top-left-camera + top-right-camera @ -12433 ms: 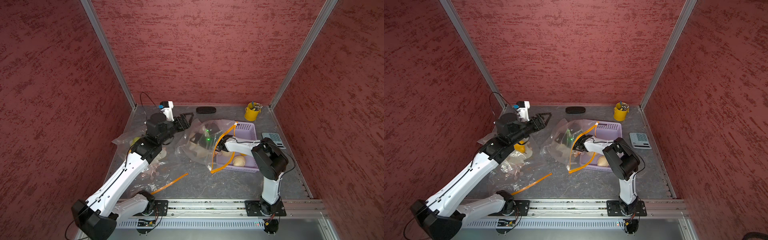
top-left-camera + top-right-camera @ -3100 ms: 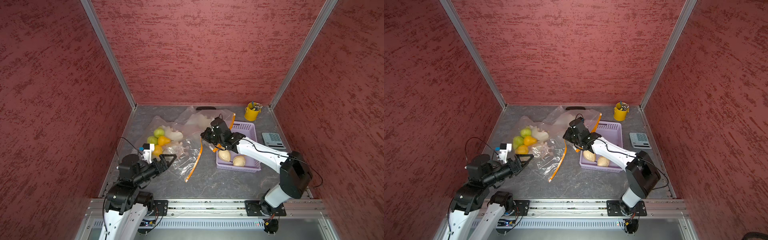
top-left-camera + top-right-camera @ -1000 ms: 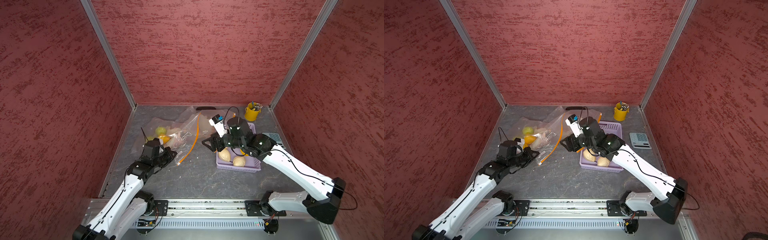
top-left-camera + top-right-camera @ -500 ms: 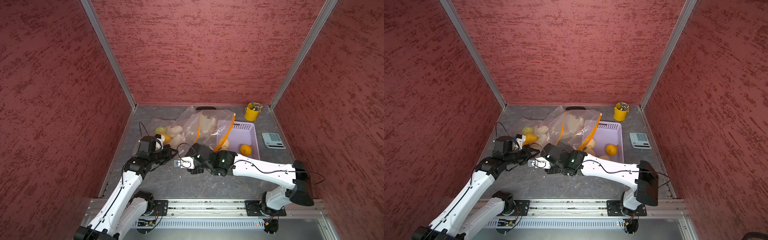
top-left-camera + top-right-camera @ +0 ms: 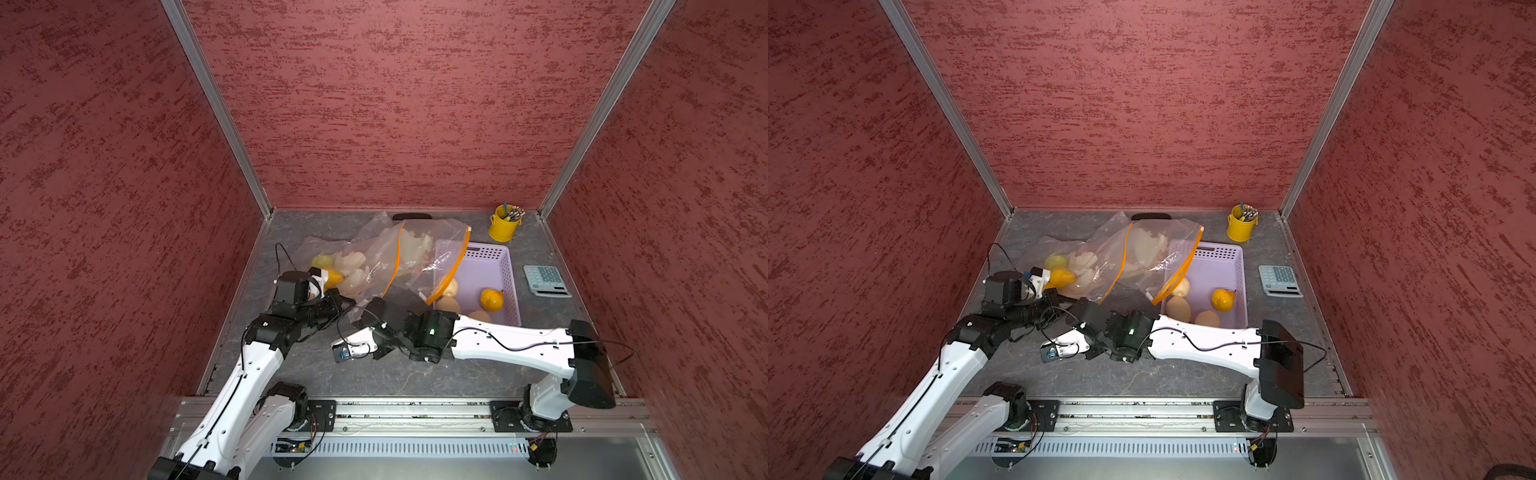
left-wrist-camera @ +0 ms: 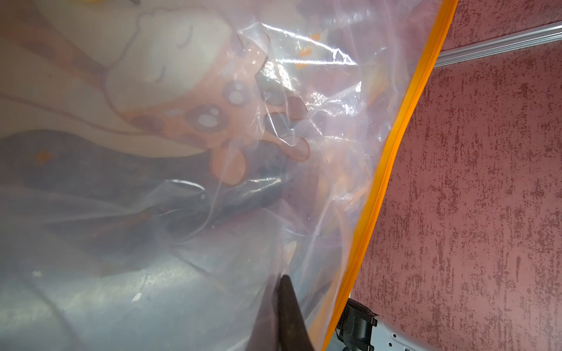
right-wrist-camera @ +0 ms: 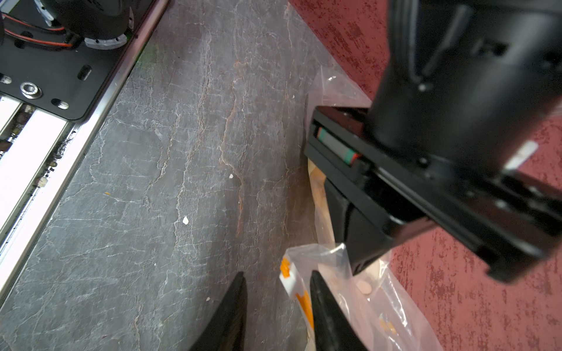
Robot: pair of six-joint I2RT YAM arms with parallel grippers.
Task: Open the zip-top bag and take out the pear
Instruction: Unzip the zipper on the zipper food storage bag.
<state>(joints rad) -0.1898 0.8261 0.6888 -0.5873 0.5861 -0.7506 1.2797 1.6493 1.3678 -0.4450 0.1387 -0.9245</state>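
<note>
Plastic fills the left wrist view: the left gripper (image 6: 281, 278) is pinched tight on the clear film of the zip-top bag (image 6: 213, 136), just beside its orange zip strip (image 6: 395, 152). Only the right wrist view shows the right gripper (image 7: 276, 276), its jaws partly apart above the table (image 7: 167, 182), with a bag corner at the gap and nothing clamped. Neither wrist view shows the pear (image 5: 491, 300). Both top views do: it lies still inside the bag, by the left gripper.
</note>
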